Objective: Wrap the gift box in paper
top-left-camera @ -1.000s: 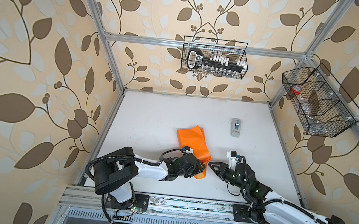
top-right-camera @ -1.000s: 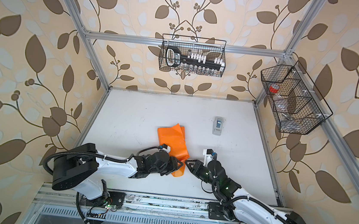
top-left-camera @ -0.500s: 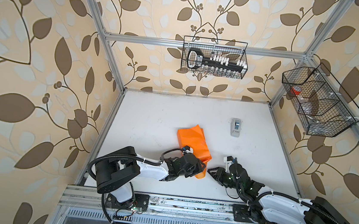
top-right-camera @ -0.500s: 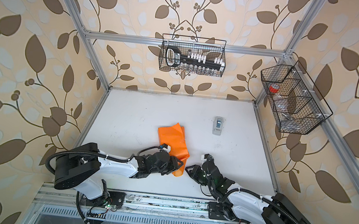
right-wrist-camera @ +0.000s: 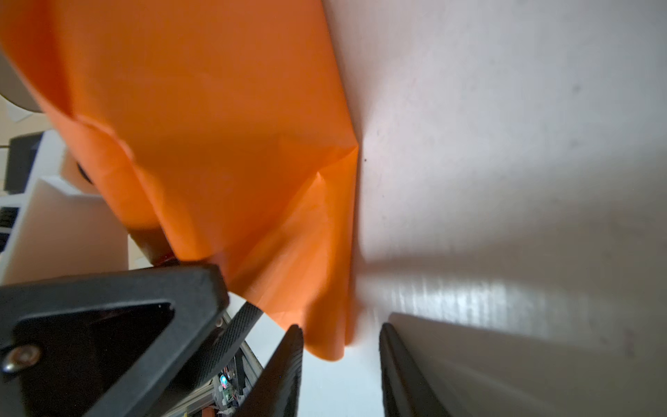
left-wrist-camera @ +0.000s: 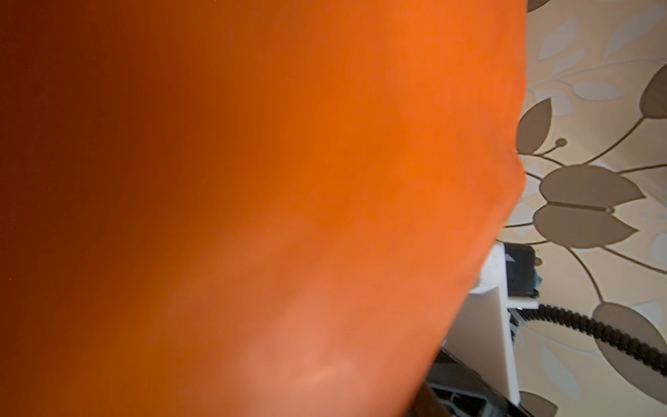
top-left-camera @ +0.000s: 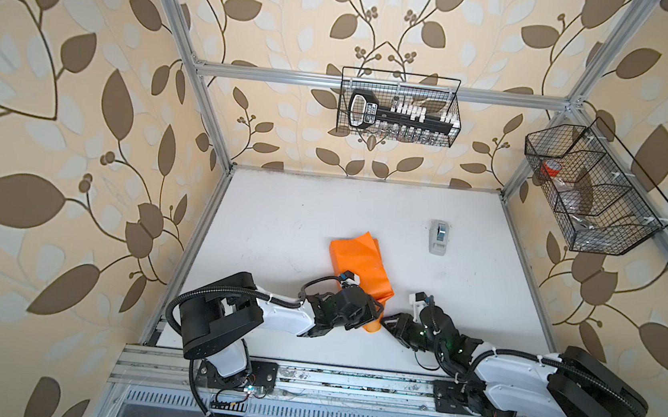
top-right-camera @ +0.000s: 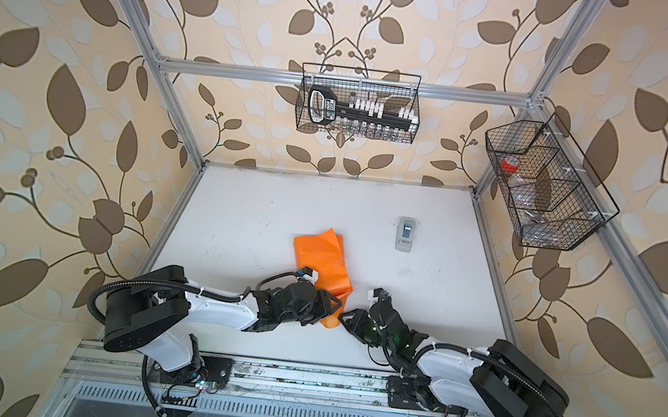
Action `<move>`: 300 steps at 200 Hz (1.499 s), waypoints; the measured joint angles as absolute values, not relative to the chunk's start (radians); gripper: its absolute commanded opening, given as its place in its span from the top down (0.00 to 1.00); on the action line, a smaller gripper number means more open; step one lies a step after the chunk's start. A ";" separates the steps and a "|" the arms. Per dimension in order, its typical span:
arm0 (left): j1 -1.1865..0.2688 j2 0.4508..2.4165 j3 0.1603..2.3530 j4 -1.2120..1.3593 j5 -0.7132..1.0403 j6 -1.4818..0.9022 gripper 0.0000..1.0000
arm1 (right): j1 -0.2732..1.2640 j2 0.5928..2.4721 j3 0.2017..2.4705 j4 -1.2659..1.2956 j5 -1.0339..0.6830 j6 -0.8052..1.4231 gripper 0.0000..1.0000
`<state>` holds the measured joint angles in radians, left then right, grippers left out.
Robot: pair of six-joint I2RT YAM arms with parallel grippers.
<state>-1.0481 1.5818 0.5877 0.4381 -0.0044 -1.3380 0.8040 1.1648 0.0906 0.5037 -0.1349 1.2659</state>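
Paper (top-left-camera: 360, 262) (top-right-camera: 321, 258) in both top views: orange, folded into a long crumpled strip on the white table (top-left-camera: 281, 221), far end pointing toward the leaf-patterned wall (top-left-camera: 289, 138), near end tucked under the left gripper (top-left-camera: 372, 311) (top-right-camera: 333, 306) at the front of the table. Cannot tell from above whether that gripper pinches the sheet or merely covers it. Right gripper (top-left-camera: 386, 321) (top-right-camera: 345, 317) low over the table, just beside the strip's near tip, facing it from the right. Small grey tape dispenser (top-left-camera: 438, 236) well apart, farther back and to the right. Left wrist view: filled almost wholly by the blurred orange sheet (left-wrist-camera: 252, 198) close against the lens, hiding the left fingers, so no telling there either whether pressed together or spread. Along one edge, a band of the patterned wall and a ribbed black cable (left-wrist-camera: 595, 332) of the other arm. Right wrist view: shows the sheet (right-wrist-camera: 216, 126) draping down to the table in sharp creases, its pointed tip sitting just ahead of the right gripper's mouth (right-wrist-camera: 339, 364). Two black fingers (right-wrist-camera: 288, 368) spread apart, bare table between them, tip not clamped. To one side, a black finger (right-wrist-camera: 108, 325) of the left gripper close against the sheet's lower edge, its partner hidden behind the orange.
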 measured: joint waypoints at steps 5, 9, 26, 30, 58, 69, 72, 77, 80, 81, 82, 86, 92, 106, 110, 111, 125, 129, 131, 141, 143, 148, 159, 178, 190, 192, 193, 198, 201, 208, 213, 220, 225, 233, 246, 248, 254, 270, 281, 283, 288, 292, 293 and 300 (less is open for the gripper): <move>-1.048 1.582 0.588 0.438 -0.004 -1.338 0.57 | 0.805 1.177 0.094 0.514 -0.135 1.268 0.64; -1.048 1.582 0.588 0.439 -0.004 -1.338 0.57 | 0.806 1.184 0.096 0.521 -0.136 1.269 0.65; -1.048 1.582 0.588 0.438 -0.004 -1.338 0.57 | 0.810 1.221 0.102 0.553 -0.139 1.277 0.66; -1.048 1.582 0.588 0.439 -0.004 -1.338 0.57 | 0.811 1.229 0.103 0.562 -0.141 1.279 0.66; -1.048 1.582 0.588 0.439 -0.004 -1.338 0.56 | 0.812 1.266 0.106 0.605 -0.147 1.292 0.72; -1.048 1.582 0.588 0.439 -0.004 -1.338 0.57 | 0.812 1.272 0.106 0.617 -0.149 1.295 0.75; -1.048 1.582 0.588 0.438 -0.004 -1.338 0.56 | 0.812 1.273 0.107 0.619 -0.150 1.297 0.76; -1.048 1.582 0.588 0.438 -0.004 -1.338 0.56 | 0.813 1.274 0.107 0.623 -0.150 1.298 0.78; -1.048 1.582 0.588 0.439 -0.004 -1.338 0.56 | 0.813 1.274 0.107 0.625 -0.150 1.301 0.78; -1.048 1.582 0.588 0.438 -0.004 -1.338 0.57 | 0.813 1.274 0.107 0.625 -0.151 1.300 0.79; -1.048 1.582 0.588 0.439 -0.004 -1.338 0.56 | 0.813 1.274 0.107 0.625 -0.151 1.300 0.79; -1.048 1.582 0.588 0.438 -0.004 -1.338 0.56 | 0.813 1.274 0.108 0.627 -0.151 1.302 0.79; -1.048 1.582 0.588 0.439 -0.004 -1.338 0.57 | 0.813 1.274 0.110 0.627 -0.153 1.302 0.79; -1.048 1.582 0.588 0.438 -0.004 -1.338 0.56 | 0.813 1.272 0.117 0.628 -0.154 1.301 0.80; -1.048 1.582 0.588 0.438 -0.004 -1.338 0.56 | 0.813 1.272 0.119 0.628 -0.154 1.301 0.80; -1.048 1.582 0.588 0.438 -0.004 -1.338 0.56 | 0.813 1.272 0.120 0.628 -0.154 1.301 0.80; -1.048 1.582 0.588 0.438 -0.004 -1.337 0.56 | 0.813 1.271 0.128 0.629 -0.155 1.301 0.83; -1.048 1.582 0.588 0.438 -0.004 -1.337 0.56 | 0.813 1.271 0.131 0.629 -0.157 1.300 0.84; -1.048 1.582 0.588 0.438 -0.004 -1.337 0.56 | 0.813 1.271 0.132 0.629 -0.157 1.301 0.85; -1.048 1.582 0.588 0.438 -0.004 -1.337 0.56 | 0.813 1.271 0.138 0.629 -0.159 1.300 0.90; -1.048 1.582 0.588 0.438 -0.004 -1.336 0.56 | 0.813 1.271 0.139 0.629 -0.159 1.297 0.91; -1.048 1.582 0.588 0.438 -0.004 -1.336 0.56 | 0.813 1.271 0.142 0.629 -0.161 1.299 0.93; -1.047 1.582 0.588 0.438 -0.004 -1.336 0.56 | 0.813 1.271 0.146 0.628 -0.162 1.298 0.97; -1.047 1.582 0.588 0.437 -0.003 -1.334 0.56 | 0.813 1.271 0.154 0.627 -0.165 1.295 1.00; -1.047 1.582 0.591 0.430 -0.002 -1.331 0.54 | 0.813 1.271 0.155 0.627 -0.168 1.295 1.00; -1.047 1.582 0.592 0.428 -0.002 -1.330 0.54 | 0.813 1.271 0.155 0.627 -0.168 1.295 1.00; -1.047 1.582 0.593 0.427 -0.002 -1.330 0.54 | 0.813 1.271 0.155 0.627 -0.169 1.295 1.00; -1.047 1.582 0.598 0.418 0.001 -1.325 0.53 | 0.813 1.271 0.155 0.626 -0.169 1.295 1.00; -1.047 1.582 0.600 0.414 0.002 -1.325 0.53 | 0.813 1.271 0.155 0.626 -0.170 1.295 1.00; -1.046 1.582 0.608 0.401 0.009 -1.319 0.53 | 0.813 1.271 0.157 0.626 -0.173 1.295 1.00; -1.046 1.582 0.616 0.386 0.012 -1.312 0.52 | 0.811 1.271 0.157 0.625 -0.176 1.295 1.00; -1.046 1.582 0.628 0.368 0.018 -1.305 0.51 | 0.811 1.271 0.157 0.624 -0.177 1.296 1.00; -1.046 1.582 0.636 0.356 0.022 -1.296 0.50 | 0.810 1.270 0.158 0.623 -0.179 1.296 1.00; -1.046 1.581 0.652 0.337 0.026 -1.285 0.50 | 0.807 1.268 0.160 0.619 -0.181 1.296 1.00; -1.045 1.579 0.681 0.297 0.028 -1.259 0.49 | 0.799 1.258 0.167 0.605 -0.184 1.295 1.00; -1.044 1.579 0.686 0.291 0.029 -1.257 0.49 | 0.798 1.256 0.168 0.604 -0.185 1.295 1.00; -1.039 1.577 0.701 0.271 0.033 -1.245 0.48 | 0.793 1.249 0.171 0.598 -0.187 1.295 1.00; -1.031 1.571 0.735 0.229 0.046 -1.215 0.48 | 0.778 1.231 0.178 0.587 -0.194 1.295 1.00; -1.025 1.567 0.755 0.207 0.051 -1.198 0.48 | 0.766 1.219 0.184 0.582 -0.201 1.295 1.00; -1.024 1.566 0.758 0.204 0.051 -1.194 0.48 | 0.764 1.218 0.184 0.580 -0.202 1.294 1.00; -1.020 1.564 0.764 0.198 0.053 -1.187 0.48 | 0.760 1.215 0.187 0.579 -0.206 1.294 1.00; -1.019 1.563 0.768 0.193 0.055 -1.181 0.48 | 0.755 1.213 0.189 0.577 -0.209 1.294 1.00; -1.018 1.562 0.768 0.192 0.055 -1.180 0.48 | 0.754 1.212 0.190 0.577 -0.210 1.294 1.00; -1.013 1.561 0.775 0.184 0.060 -1.172 0.46 | 0.749 1.210 0.193 0.575 -0.215 1.294 1.00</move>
<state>-1.0134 1.5612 0.7753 0.1841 0.0597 -1.1725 0.7490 1.2098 0.1932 0.5747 -0.2153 1.2942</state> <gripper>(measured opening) 0.524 0.047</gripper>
